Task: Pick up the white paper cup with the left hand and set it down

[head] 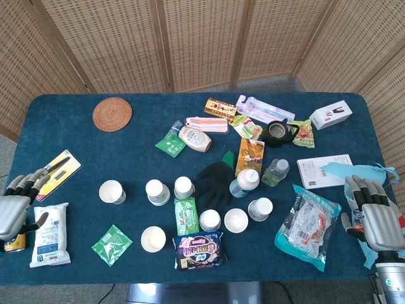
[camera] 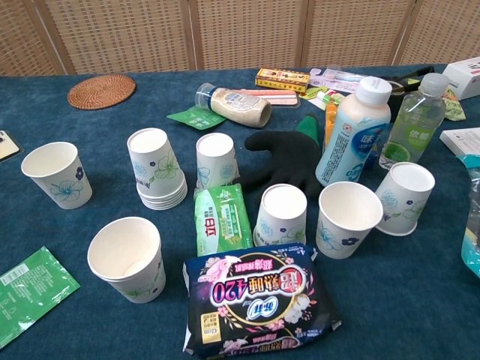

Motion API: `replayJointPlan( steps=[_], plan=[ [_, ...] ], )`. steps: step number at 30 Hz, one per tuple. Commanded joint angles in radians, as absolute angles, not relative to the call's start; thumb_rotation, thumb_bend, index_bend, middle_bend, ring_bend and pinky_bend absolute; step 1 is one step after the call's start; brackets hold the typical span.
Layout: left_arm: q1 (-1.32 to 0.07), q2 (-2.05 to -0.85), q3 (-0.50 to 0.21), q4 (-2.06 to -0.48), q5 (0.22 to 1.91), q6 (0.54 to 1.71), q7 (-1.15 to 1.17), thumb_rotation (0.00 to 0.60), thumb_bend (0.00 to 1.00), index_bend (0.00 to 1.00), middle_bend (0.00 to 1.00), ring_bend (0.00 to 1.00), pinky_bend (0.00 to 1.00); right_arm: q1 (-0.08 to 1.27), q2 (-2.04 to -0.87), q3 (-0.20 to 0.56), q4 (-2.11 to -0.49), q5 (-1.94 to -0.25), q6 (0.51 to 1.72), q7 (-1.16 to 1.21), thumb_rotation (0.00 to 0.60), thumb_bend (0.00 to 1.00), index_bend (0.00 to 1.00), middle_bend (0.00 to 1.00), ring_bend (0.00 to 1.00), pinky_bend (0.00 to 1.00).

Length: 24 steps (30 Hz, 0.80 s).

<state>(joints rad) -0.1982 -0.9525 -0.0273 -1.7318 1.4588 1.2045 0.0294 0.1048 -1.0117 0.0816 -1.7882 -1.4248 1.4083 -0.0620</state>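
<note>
- The left hand [head: 14,209] is hovering at the table's left edge with its fingers spread and nothing in them, just above a white pouch [head: 49,233] and beside a carded razor on a yellow backing [head: 53,173]; the chest view is not showing it.
- The right hand [head: 373,215] is hovering at the right edge over blue plastic [head: 354,172], fingers apart and holding nothing.
- Several white paper cups with a blue flower print are standing on the blue table [head: 76,136]. The upright open cup nearest the left hand [camera: 57,174] is sitting alone at the left of the group, well apart from that hand.
- Another open cup [camera: 127,258] is standing nearer the front edge, and a third [camera: 348,218] is standing right of centre.
- An inverted stack of cups [camera: 156,168] and three single inverted cups are sitting among them.
- A dark packet [camera: 255,306] at the front is showing a large "420" upside down, with Chinese writing I cannot read.
- A green tissue pack [camera: 220,217] is lying between the cups, with red Chinese characters on white.
- A white drink bottle [camera: 352,131] with a blue label is standing beside a clear bottle with a green label [camera: 412,120]; their print is too small to read.
- A black glove [camera: 285,159] is lying behind the middle cups.
</note>
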Motion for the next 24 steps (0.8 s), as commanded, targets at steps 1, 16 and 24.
replayJointPlan(
  steps=[1, 16, 24],
  plan=[
    [-0.243, -0.979, -0.025, -1.737, 1.449, 1.145, 0.078, 0.600, 0.41, 0.00, 0.00, 0.03, 0.00, 0.100, -1.009, 0.079, -1.786, -1.426, 1.415, -0.058, 0.600, 0.49, 0.00, 0.00, 0.00, 0.00],
    [-0.391, -1.160, -0.056, -1.701, 1.365, 0.987, 0.223, 0.600, 0.41, 0.00, 0.00, 0.03, 0.02, 0.077, -1.001, 0.070, -1.765, -1.428, 1.435, -0.018, 0.600, 0.49, 0.00, 0.00, 0.00, 0.00],
    [-0.436, -1.234, -0.072, -1.649, 1.313, 0.953, 0.224, 0.600, 0.41, 0.00, 0.02, 0.06, 0.07, 0.064, -0.989, 0.074, -1.764, -1.418, 1.451, -0.007, 0.600, 0.49, 0.00, 0.00, 0.00, 0.00]
  ],
)
